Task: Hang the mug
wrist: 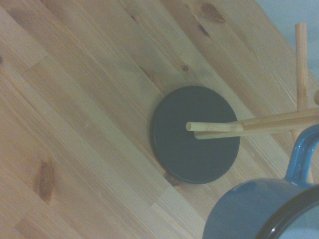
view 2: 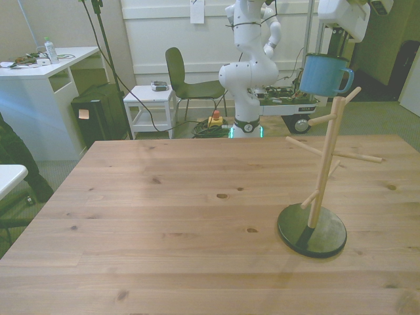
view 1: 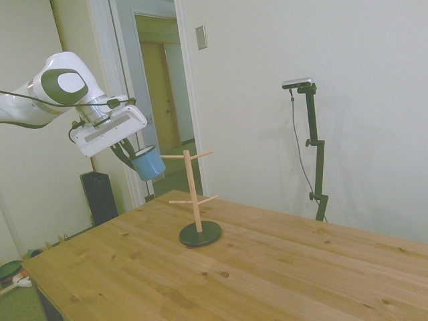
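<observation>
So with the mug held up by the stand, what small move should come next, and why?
Probably ease the mug toward the upper peg so the handle lines up with its tip. The gripper holds the mug in the air beside the stand, and the handle is not yet over any peg.
</observation>
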Controlling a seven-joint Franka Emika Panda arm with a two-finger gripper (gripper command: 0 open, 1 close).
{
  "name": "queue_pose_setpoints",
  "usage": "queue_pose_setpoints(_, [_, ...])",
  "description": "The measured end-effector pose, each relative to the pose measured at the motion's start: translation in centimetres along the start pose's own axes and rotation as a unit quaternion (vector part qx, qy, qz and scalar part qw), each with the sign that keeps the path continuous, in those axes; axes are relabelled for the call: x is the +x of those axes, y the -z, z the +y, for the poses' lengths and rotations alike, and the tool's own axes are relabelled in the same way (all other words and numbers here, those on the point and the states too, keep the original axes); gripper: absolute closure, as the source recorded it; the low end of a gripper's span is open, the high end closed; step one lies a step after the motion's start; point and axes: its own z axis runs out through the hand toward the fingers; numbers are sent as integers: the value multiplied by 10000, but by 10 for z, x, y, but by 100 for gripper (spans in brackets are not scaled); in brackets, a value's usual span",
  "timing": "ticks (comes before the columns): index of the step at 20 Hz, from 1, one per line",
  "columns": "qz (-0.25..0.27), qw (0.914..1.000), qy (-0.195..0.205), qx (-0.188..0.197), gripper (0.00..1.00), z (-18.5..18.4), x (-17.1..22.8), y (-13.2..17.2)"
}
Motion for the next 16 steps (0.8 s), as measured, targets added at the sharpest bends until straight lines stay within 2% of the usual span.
queue_pose_setpoints(8, [-51, 10000, 1, 34, 100, -6, 14, 4])
queue_pose_setpoints(16, [-143, 9999, -52, 31, 100, -1, 21, -6])
